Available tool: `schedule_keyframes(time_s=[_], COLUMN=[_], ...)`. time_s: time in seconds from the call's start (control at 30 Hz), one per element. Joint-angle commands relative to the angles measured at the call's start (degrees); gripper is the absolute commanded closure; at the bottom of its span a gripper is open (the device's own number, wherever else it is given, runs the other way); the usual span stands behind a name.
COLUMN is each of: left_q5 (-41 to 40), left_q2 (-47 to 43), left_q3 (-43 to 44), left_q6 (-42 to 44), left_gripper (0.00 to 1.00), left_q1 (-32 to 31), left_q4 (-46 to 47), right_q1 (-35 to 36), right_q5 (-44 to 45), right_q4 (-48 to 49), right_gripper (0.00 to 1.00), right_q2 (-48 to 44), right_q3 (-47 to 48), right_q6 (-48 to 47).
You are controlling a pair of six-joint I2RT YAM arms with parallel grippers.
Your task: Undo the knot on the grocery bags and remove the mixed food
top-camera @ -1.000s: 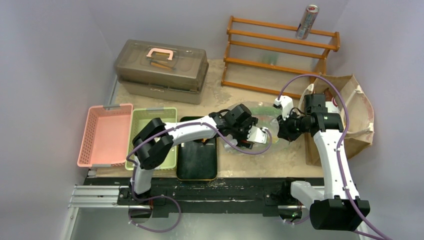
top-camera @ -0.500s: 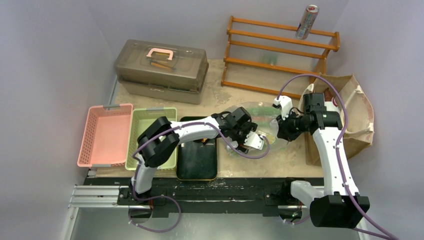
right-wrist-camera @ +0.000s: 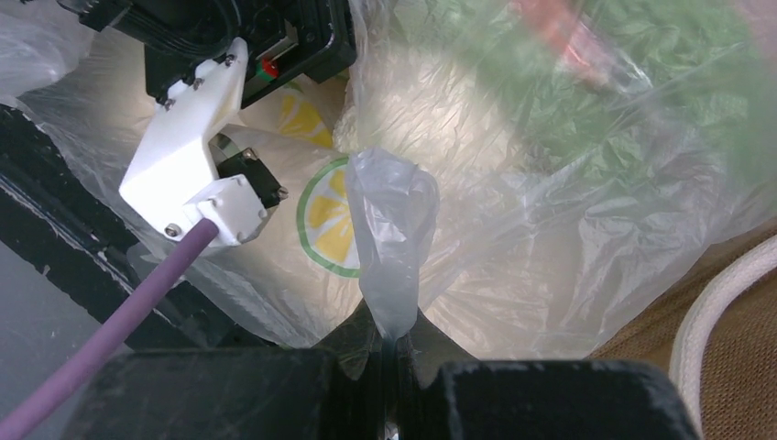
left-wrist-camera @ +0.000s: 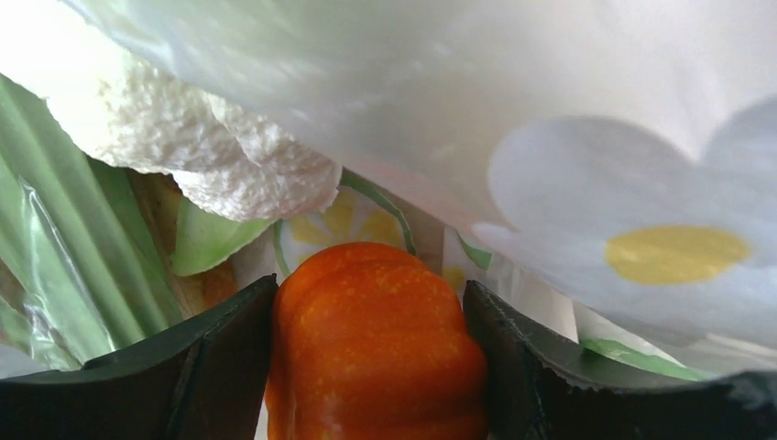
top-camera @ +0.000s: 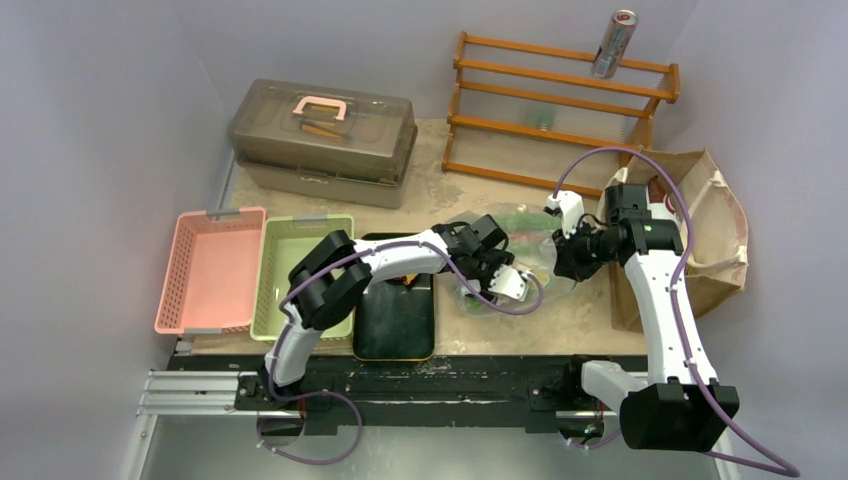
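On the counter point(top-camera: 580, 320), the clear bag point(top-camera: 520, 222) is being held by its twisted tail in the right pincer point(right-wrist-camera: 389, 339), pressed together on the film, while a rounded orange vegetable point(left-wrist-camera: 376, 357) inside is being pinched by the left pincer point(left-wrist-camera: 368, 289). Light, stiff and smooth, the vegetable is judged best gripped across its thick middle; the flimsy film may snag.

— What has moved in the last second?
— The left gripper point(left-wrist-camera: 368, 286) has moved down into the transparent plastic bag point(top-camera: 525, 222).
— Anything else?
— The left arm's elbow point(top-camera: 335, 272) has swung right, from over the green basket point(top-camera: 290, 245) to the black tray's point(top-camera: 395, 335) left edge.
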Motion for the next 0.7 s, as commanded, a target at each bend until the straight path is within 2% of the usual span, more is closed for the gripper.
schedule_keyframes(time_s=[0.0, 0.17, 0.3, 0.5, 0.67], left_q5=[2.8, 8.1, 12.6, 22.2, 21.7], left_q2=[-7.0, -17.7, -22.8, -26.5, -24.7], left_q3=[-1.2, -4.1, -3.1, -1.5, 0.0], left_q6=[-1.0, -7.0, -14.5, -24.2, -29.3], left_gripper=[0.5, 0.56, 0.58, 0.59, 0.6], left_q1=[0.3, -1.0, -1.8, -1.7, -1.7], left_q4=[-2.4, 2.8, 6.6, 10.7, 13.5], right_q1=[-0.3, -0.3, -0.3, -0.3, -0.3], right_q5=[-0.3, -0.9, -1.1, -1.9, -3.0], right_q4=[-0.4, 0.2, 0.7, 3.4, 5.1], right_gripper=[1.0, 1.0, 1.0, 1.0, 1.0], right_q2=[-0.3, -0.3, -0.7, -0.9, -0.5], right_q3=[2.0, 1.8, 2.1, 2.8, 5.0], right_q6=[-0.5, 0.0, 0.9, 4.4, 7.2])
